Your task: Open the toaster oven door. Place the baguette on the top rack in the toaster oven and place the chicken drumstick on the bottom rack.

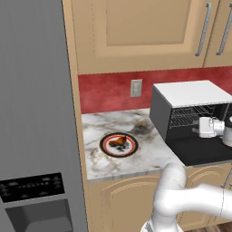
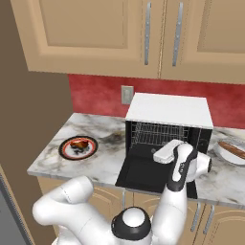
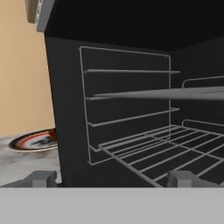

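The black toaster oven (image 2: 170, 110) with a white top stands on the counter, its door (image 2: 143, 174) folded down flat. Inside it are a top rack (image 3: 175, 93) and a bottom rack (image 3: 166, 146), both bare. My gripper (image 3: 111, 177) is open with nothing between its fingers. It hovers over the lowered door, just in front of the oven's mouth (image 1: 199, 128) (image 2: 160, 153). The chicken drumstick (image 1: 118, 142) (image 2: 79, 145) lies on a round red-rimmed plate (image 1: 106, 146) left of the oven. The baguette (image 2: 233, 149) rests on a plate right of the oven.
A tall grey fridge (image 1: 31, 113) walls off the counter's left end. Wooden wall cabinets (image 2: 143, 33) hang above the oven. A wall outlet (image 1: 136, 88) sits on the red backsplash. The marble counter (image 1: 149, 156) lies bare between plate and oven.
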You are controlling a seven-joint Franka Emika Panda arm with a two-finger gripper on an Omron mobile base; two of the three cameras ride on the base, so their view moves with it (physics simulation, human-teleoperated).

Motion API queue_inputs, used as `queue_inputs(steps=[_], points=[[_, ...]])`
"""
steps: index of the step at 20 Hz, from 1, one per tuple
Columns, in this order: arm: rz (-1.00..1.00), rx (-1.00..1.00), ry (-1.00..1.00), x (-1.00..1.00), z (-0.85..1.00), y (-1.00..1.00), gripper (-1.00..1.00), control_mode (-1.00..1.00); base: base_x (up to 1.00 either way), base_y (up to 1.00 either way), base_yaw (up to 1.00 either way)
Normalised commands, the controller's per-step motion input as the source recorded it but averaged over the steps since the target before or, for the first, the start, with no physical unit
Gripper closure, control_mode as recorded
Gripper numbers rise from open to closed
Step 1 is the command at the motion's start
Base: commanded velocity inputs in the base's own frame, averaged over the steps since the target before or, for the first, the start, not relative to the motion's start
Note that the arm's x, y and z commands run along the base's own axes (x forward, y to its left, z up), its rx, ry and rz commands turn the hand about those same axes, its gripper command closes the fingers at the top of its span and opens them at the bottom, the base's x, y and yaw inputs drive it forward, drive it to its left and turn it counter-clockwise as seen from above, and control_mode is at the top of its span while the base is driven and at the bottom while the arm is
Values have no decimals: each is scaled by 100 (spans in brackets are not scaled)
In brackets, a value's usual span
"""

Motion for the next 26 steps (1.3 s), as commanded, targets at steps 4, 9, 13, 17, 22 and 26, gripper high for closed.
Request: queue_inputs(steps=[4, 9, 13, 17, 22, 26], points=[[0, 2, 0, 47, -14, 0, -100, -100, 0, 0, 0], [-1, 0, 0, 12, -15, 3, -100, -100, 0, 0, 0], [-4, 0, 0, 16, -11, 11, -100, -100, 0, 0, 0], [-2, 0, 0, 34, -1, 1, -100, -100, 0, 0, 0], [-4, 0, 2, 36, 0, 0, -100, -100, 0, 0, 0], [-2, 0, 3, 25, -6, 0, -100, -100, 0, 0, 0]])
